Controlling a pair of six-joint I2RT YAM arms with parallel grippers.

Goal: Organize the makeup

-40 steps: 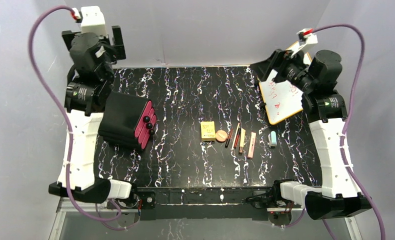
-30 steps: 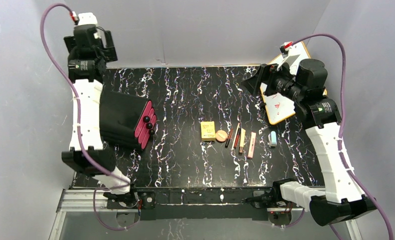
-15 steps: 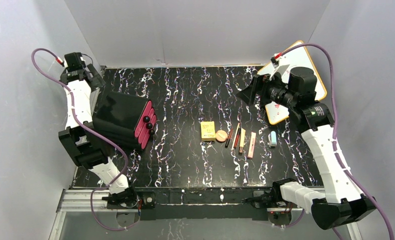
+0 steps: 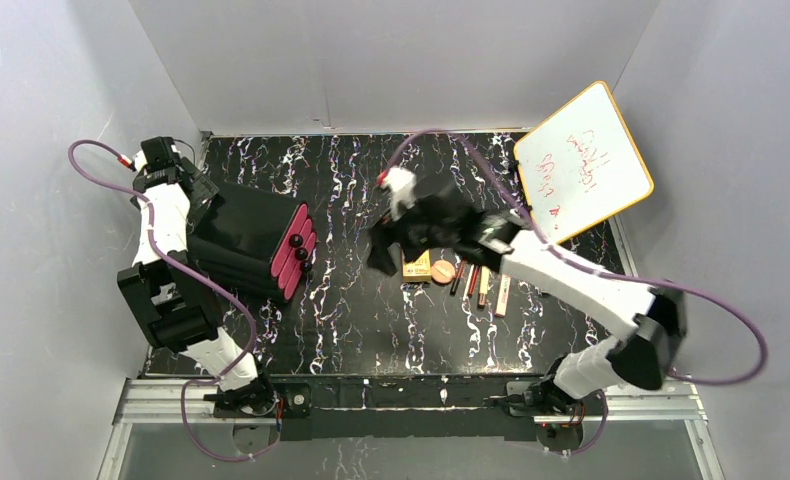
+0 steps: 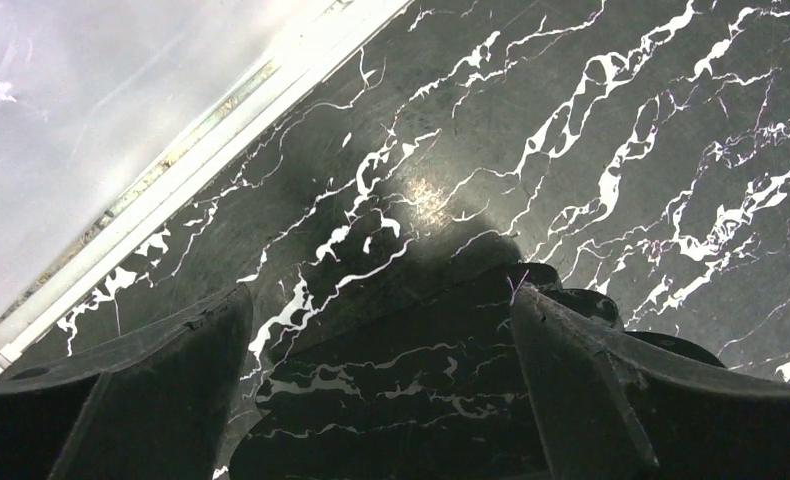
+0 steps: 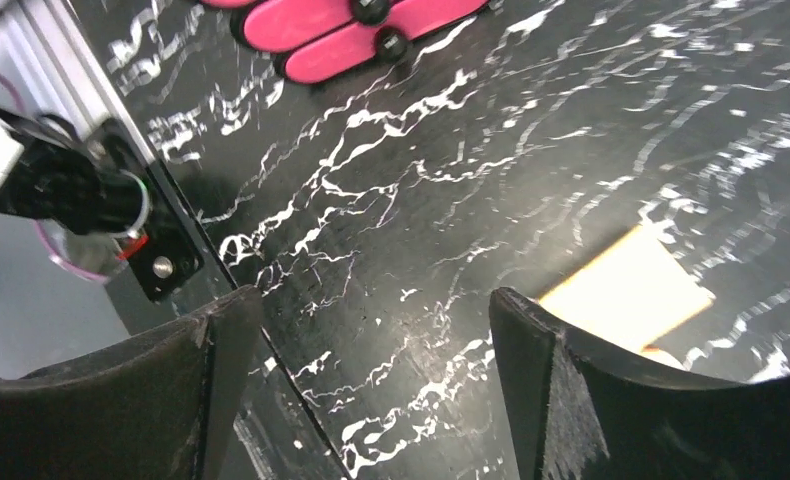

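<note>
The makeup lies in a row at mid-table: yellow packet (image 4: 420,266), peach compact (image 4: 443,271), dark pencil (image 4: 458,279), red pencil (image 4: 472,281), tan stick (image 4: 484,286) and pink tube (image 4: 501,296). My right arm reaches across the row and hides its upper ends. My right gripper (image 4: 379,257) is open and empty, well above the table just left of the yellow packet. In the right wrist view the gripper (image 6: 371,300) frames bare table, with the packet (image 6: 631,290) beside its right finger. My left gripper (image 4: 201,190) is open and empty at the black box's back left corner (image 5: 381,300).
The black box (image 4: 246,232) with pink drawers (image 4: 293,258) lies at the left; its drawers also show in the right wrist view (image 6: 351,25). The orange-rimmed whiteboard (image 4: 583,160) leans at the back right. The table's front rail (image 6: 161,265) is in the right wrist view.
My right arm swung from the back right by the whiteboard down across the table to beside the yellow packet. My left arm dropped from high at the back left to behind the black box.
</note>
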